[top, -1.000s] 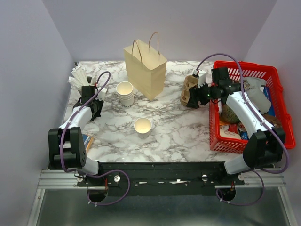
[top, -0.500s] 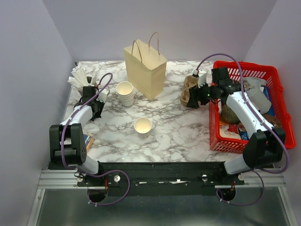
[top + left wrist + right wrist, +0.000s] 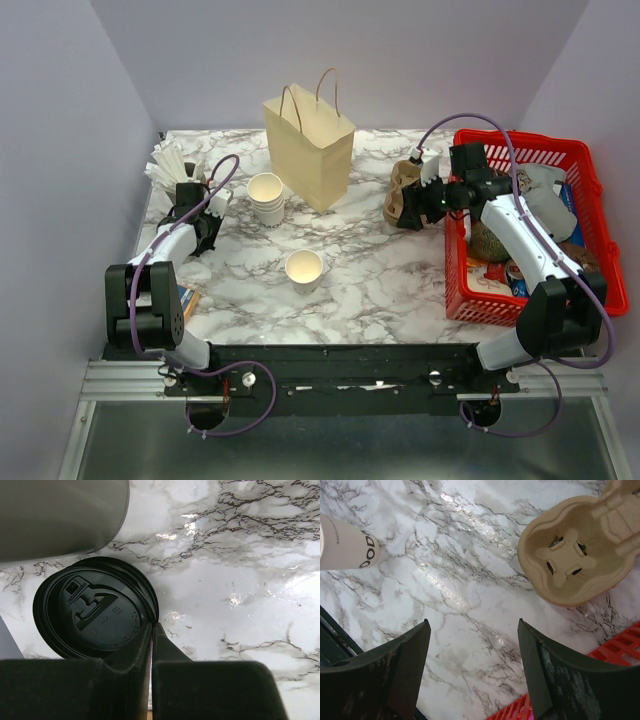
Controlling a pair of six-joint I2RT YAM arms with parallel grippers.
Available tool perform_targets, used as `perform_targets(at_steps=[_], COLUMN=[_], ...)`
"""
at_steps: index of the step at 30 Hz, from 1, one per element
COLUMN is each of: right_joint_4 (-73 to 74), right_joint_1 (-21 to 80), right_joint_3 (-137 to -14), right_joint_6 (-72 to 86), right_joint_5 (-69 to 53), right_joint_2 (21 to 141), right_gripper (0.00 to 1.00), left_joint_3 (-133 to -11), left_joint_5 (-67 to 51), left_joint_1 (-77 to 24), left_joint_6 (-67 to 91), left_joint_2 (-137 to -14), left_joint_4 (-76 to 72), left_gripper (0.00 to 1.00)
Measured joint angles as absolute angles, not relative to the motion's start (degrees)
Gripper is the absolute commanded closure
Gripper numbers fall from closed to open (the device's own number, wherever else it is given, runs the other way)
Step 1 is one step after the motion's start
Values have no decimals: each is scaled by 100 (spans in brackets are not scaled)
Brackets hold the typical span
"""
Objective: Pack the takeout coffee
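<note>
The takeout coffee is out of view: no lidded cup shows. One lidless white cup (image 3: pixel 304 267) stands alone mid-table, with a stack of such cups (image 3: pixel 266 197) beside the tan paper bag (image 3: pixel 312 145). At the far left my left gripper (image 3: pixel 200 213) is down at the table. In the left wrist view its jaws (image 3: pixel 151 626) are shut on the right rim of a stack of black lids (image 3: pixel 95 612) lying flat on the marble. My right gripper (image 3: pixel 412 210) hovers open over bare marble (image 3: pixel 474 627), next to a brown cup carrier (image 3: pixel 575 555).
A red basket (image 3: pixel 590 190) full of goods stands at the right edge under the right arm. White napkins (image 3: pixel 168 160) sit in the back left corner. A blurred grey thing (image 3: pixel 55 515) lies just beyond the lids. A white cup's side (image 3: pixel 347 550) shows in the right wrist view.
The left arm's elbow and cable have shifted slightly while its gripper stayed at the lids. The right arm, cups and bag have not moved.
</note>
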State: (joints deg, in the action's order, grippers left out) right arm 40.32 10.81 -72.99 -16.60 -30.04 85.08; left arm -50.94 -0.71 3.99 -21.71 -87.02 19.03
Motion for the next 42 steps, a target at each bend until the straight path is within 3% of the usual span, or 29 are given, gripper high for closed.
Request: perform_targets(at_steps=[7, 42], right_joint_4=[4032, 3992], right_joint_1=[1081, 1083], right_joint_3=[-7299, -7299], right_joint_6=[-1658, -1651], right_joint_5=[-3004, -3011], right_joint_2=[8510, 8582], right_gripper=[20, 21], left_joint_3=[-5098, -5107], left_joint_5=[-71, -233], left_joint_1=[399, 399], left_joint_6=[-2209, -2912], left_joint_2=[-8702, -7332], left_joint_4=[1942, 2746], left_gripper=[100, 100])
